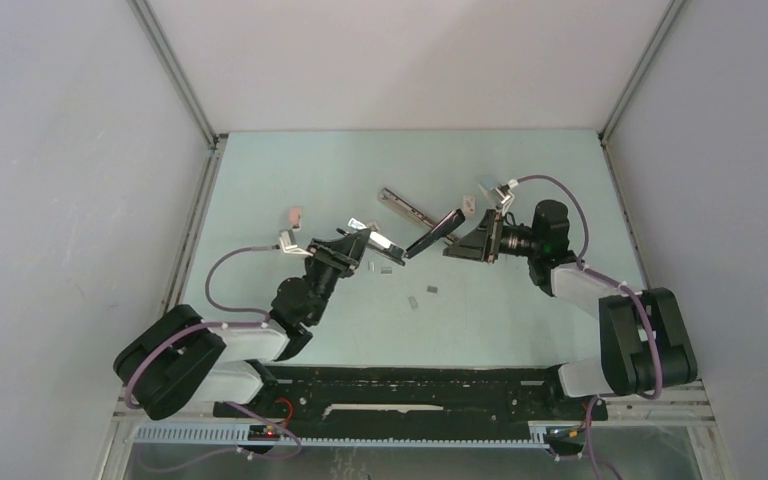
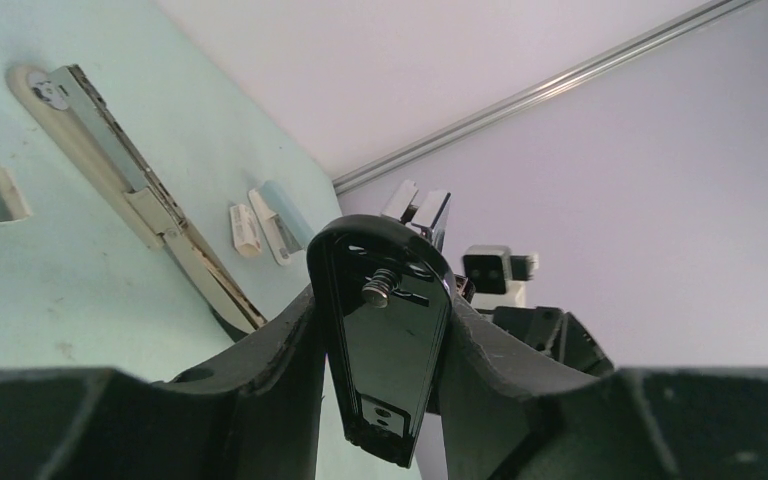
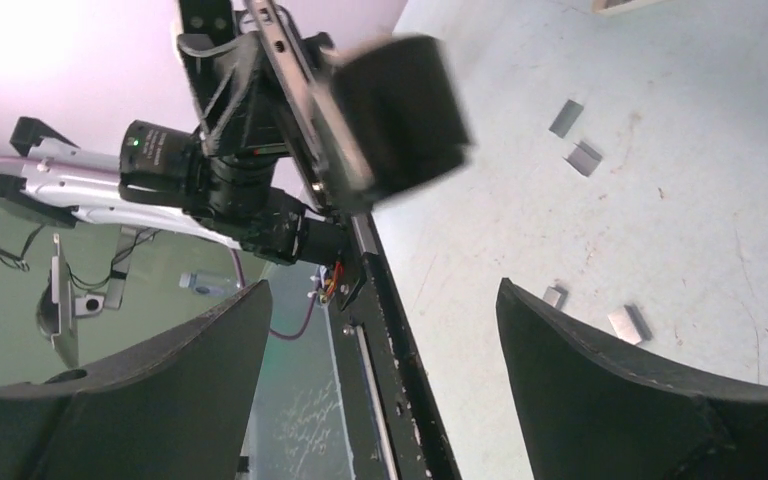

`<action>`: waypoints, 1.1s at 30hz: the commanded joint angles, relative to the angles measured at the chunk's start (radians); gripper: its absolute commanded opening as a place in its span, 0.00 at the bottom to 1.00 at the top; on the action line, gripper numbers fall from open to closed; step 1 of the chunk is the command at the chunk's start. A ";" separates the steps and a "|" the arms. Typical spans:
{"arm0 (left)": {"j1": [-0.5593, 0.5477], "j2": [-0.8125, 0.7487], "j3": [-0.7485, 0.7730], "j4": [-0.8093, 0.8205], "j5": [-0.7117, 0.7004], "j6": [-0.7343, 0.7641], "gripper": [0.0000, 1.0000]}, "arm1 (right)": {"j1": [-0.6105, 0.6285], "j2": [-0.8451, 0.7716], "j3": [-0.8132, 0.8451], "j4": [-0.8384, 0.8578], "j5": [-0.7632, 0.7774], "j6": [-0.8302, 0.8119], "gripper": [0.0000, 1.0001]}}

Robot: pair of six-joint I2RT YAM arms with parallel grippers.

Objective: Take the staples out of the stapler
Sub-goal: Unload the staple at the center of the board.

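Your left jaws are clenched on the black stapler, one finger on each flank of its body. It's held up off the table. From the top camera it runs diagonally from the left jaws toward the right jaws.

Your right jaws are released and spread wide with nothing between the pads. The stapler's free end hangs just ahead of them. It's blurred, so you can't tell contact from that view. From above they sit just beside that end.

The staples lie loose on the table, apart from both sets of jaws. Two strips are just on the near side of the left jaws and two more sit between the arms, nearer the bases. The right wrist view shows four strips scattered on the table to the right of the jaws. You can't tell whether any are inside the stapler.

Materials:
- The stapler shell is glossy black and teardrop-shaped, with a small metal stud near the rounded end. A flat metal rail runs along it.
- The staples are short flat silver-grey strips.
- The table is pale mint, matte and scuffed.
- The finger pads are matte black and rough.

A second, cream-and-metal stapler lies opened flat on the table.
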 commanded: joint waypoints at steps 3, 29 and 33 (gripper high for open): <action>-0.022 0.033 0.096 0.150 -0.002 -0.076 0.00 | 0.011 0.056 -0.071 0.458 0.102 0.221 0.92; -0.033 0.211 0.191 0.226 0.271 -0.099 0.00 | 0.079 0.013 0.039 0.303 0.056 -0.032 0.03; -0.027 0.245 0.244 0.224 0.418 -0.060 0.00 | 0.146 -0.048 0.159 -0.156 0.067 -0.355 0.02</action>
